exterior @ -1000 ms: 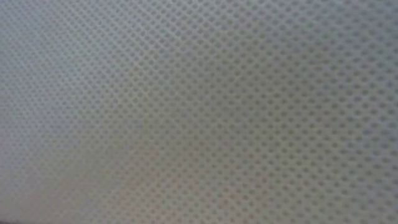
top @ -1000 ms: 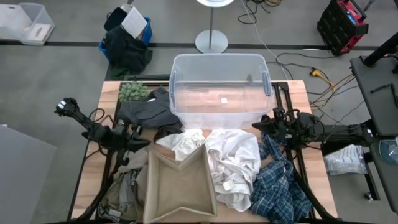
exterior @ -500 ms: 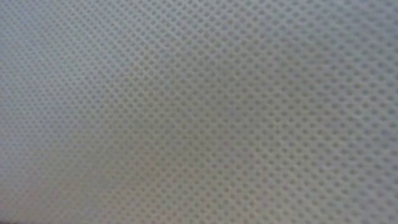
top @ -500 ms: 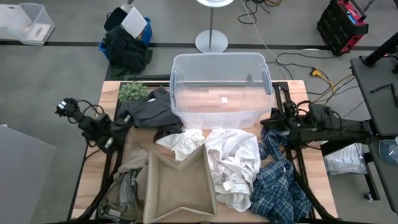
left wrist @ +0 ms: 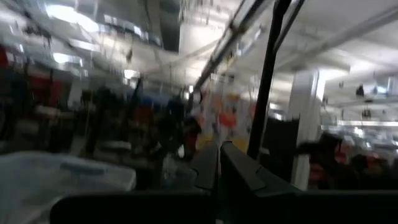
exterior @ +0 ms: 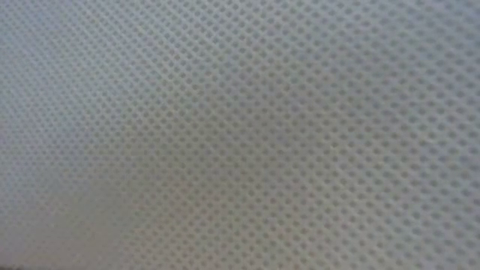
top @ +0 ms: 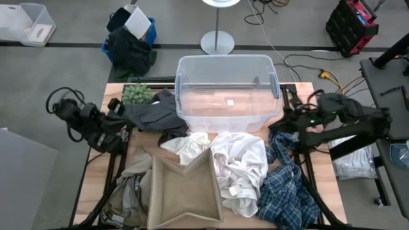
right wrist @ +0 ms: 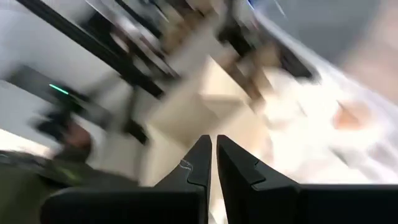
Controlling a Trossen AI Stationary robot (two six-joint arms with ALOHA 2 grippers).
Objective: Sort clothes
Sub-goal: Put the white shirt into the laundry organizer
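Note:
The clothes lie in a heap on the table's near half, but for a dark grey piece [top: 152, 116] at the far left beside the bin: two white shirts [top: 190, 147] [top: 239, 167], a blue plaid shirt [top: 289, 186], a tan khaki piece [top: 184, 191] and an olive-grey piece [top: 131, 191]. My left gripper [top: 119, 107] is shut and empty, raised over the table's left edge beside the dark piece; its wrist view shows the fingers closed [left wrist: 217, 157]. My right gripper [top: 279, 122] is shut and empty above the plaid shirt's far end; its fingers are closed [right wrist: 213, 148]. Pale mesh cloth [exterior: 240, 135] covers the whole low view.
A clear plastic bin [top: 225, 64] stands at the table's far middle and shows in the left wrist view [left wrist: 62, 177]. A green fuzzy plant ball [top: 136, 94] sits at the far left. A dark bag with white paper [top: 131, 35] is on the floor beyond the table.
My left gripper has drawn back from over the clothes toward the table's left and far edges and tipped up to face the room. My right arm has folded back toward the right edge, its gripper shifting slightly right. The clothes have stayed where they were.

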